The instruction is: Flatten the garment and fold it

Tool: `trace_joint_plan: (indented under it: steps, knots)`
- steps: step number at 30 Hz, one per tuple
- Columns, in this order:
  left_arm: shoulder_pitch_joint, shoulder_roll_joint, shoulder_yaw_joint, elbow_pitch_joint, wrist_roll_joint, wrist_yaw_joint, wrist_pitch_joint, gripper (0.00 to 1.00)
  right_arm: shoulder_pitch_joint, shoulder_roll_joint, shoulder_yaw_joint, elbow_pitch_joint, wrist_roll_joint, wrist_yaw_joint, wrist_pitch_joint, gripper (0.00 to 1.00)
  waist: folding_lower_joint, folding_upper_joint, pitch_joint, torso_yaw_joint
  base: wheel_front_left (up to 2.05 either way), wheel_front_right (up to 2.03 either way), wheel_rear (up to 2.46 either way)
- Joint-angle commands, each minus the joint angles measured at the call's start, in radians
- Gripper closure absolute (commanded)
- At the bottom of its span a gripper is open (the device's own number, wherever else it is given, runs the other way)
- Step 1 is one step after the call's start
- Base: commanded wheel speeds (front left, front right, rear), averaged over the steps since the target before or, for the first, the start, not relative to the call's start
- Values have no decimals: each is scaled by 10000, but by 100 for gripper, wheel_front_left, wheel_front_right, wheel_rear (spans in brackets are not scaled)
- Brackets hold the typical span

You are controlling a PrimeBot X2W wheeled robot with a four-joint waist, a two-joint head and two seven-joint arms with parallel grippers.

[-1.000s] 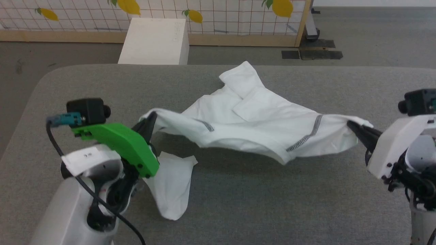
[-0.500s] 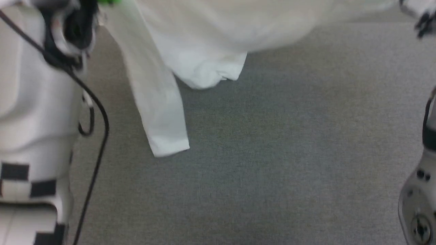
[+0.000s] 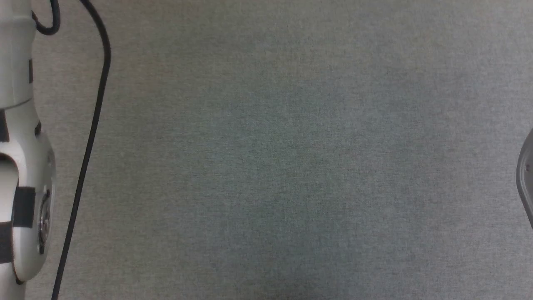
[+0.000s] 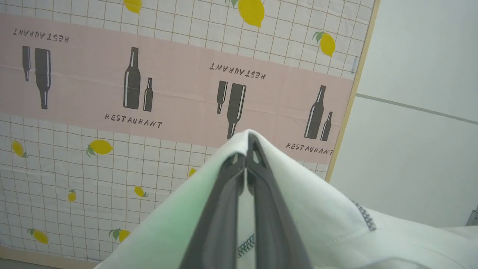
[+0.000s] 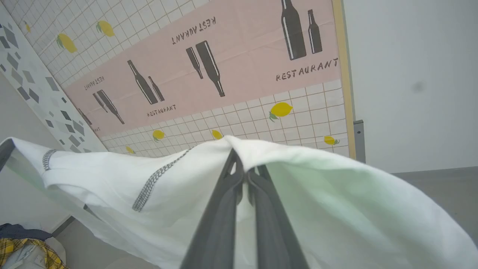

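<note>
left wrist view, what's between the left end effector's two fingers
The white garment: the shut left end effector pinches a fold at its tips, and zigzag stitching shows in the gap lower down, in the left wrist view.

The word RESTAURANT is printed several times in dark letters on the pink band (image 4: 179,97) of the lemon-patterned screen (image 4: 112,179), beside bottle drawings (image 4: 132,78). Some copies stand upside down.

Right of the black cable (image 3: 86,160) the grey table (image 3: 291,166) lies open; left of it a pale forearm (image 3: 25,166) blocks passage.
</note>
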Motion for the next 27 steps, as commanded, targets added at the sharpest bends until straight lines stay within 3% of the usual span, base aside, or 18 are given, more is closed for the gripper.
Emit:
trace_joint_plan:
  steps: [1, 8, 14, 20, 27]
  knots:
    - [-150, -34, 37, 193, 8, -59, -181, 100, -155, 5, 80, 173, 49, -13, -201, 100, -2, 92, 307, -146, 0, 0, 0]
    - [199, -134, 138, 1098, -265, -291, -632, 100, 30, -275, 483, 710, 218, -13, -420, 100, -2, 92, 583, 10, 0, 0, 0]
    - [1275, -381, 102, 1766, -701, -807, -914, 100, 1081, -745, 974, 644, 874, -13, -488, 100, -2, 92, 294, 260, 0, 0, 0]
    - [3199, -536, 101, 2038, -1222, -1512, -1372, 100, 3272, -1298, 1510, 123, 1935, -13, -530, 100, -2, 92, -861, 484, 0, 0, 0]
    - [6701, -754, -15, 1604, -1909, -2109, -1474, 100, 7236, -1703, 1821, -1022, 3170, -13, -507, 100, -2, 92, -2846, 715, 0, 0, 0]
